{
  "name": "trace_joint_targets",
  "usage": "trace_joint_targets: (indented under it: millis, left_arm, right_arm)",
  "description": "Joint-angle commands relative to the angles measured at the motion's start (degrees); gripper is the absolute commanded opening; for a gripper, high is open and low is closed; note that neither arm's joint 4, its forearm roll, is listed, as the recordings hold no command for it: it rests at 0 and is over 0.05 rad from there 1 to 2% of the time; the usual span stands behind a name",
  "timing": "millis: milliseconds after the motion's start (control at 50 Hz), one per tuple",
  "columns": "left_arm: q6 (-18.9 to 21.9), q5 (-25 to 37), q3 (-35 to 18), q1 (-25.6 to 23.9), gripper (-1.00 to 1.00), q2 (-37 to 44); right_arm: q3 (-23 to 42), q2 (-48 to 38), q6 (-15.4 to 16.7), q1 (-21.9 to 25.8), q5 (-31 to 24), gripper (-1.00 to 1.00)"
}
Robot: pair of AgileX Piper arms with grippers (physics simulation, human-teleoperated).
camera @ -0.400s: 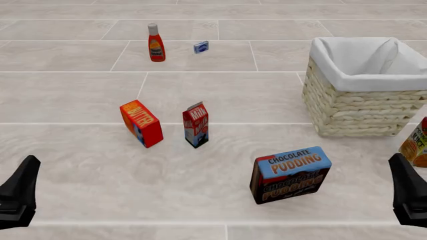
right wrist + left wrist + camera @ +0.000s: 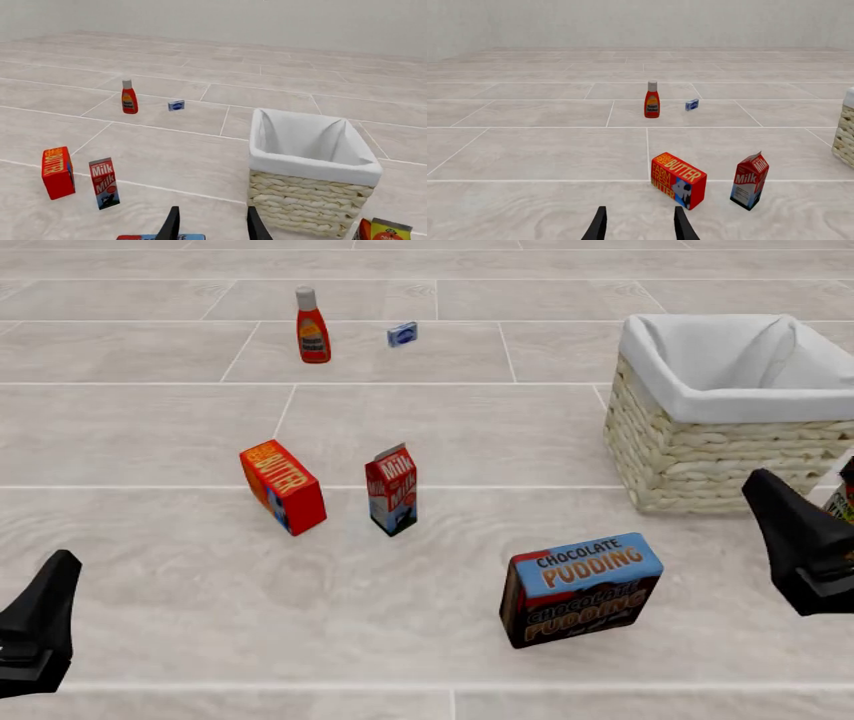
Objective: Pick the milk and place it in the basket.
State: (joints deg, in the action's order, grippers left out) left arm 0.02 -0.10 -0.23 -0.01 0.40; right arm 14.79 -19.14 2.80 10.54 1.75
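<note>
The milk [image 2: 391,490] is a small red, white and dark blue carton standing upright in the middle of the floor, left of the basket [image 2: 694,455]. The basket is large, pale wicker with white lining, at the right. The milk also shows in the left wrist view [image 2: 750,180] and the right wrist view [image 2: 104,182]. My left gripper [image 2: 47,610] is open and empty at the near left, well short of the milk. My right gripper [image 2: 787,520] is open and empty at the near right, just in front of the basket [image 2: 300,200].
A red-orange butter box [image 2: 283,485] stands just left of the milk. A chocolate pudding box [image 2: 582,585] sits near right of it. A ketchup bottle [image 2: 311,327] and a small blue item [image 2: 402,333] are far back. An orange carton [image 2: 380,231] stands right of the basket.
</note>
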Motion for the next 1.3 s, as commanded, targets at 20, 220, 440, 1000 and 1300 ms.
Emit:
trace_joint_targets:
  millis: [20, 220, 440, 1000, 1300]
  left_arm:
    - [0.0, -0.01, -0.02, -0.01, 1.0, 0.04]
    - [0.0, -0.01, -0.02, 0.0, 1.0, 0.04]
    - [0.0, -0.01, -0.02, -0.01, 1.0, 0.04]
    - [0.0, -0.01, -0.02, -0.01, 1.0, 0.04]
    - [-0.01, -0.01, -0.02, 0.0, 1.0, 0.04]
  right_arm:
    - [12.3, -14.58, 1.84, 10.57, 0.63, 1.0]
    - [19.1, -23.26, 2.11, 18.02, 0.02, 1.0]
    - [27.4, -37.16, 1.95, 24.83, -0.77, 1.0]
    - [41.02, -57.77, 0.72, 26.32, -4.25, 1.0]
    - [45.33, -67.05, -2.04, 26.61, -2.3, 1.0]
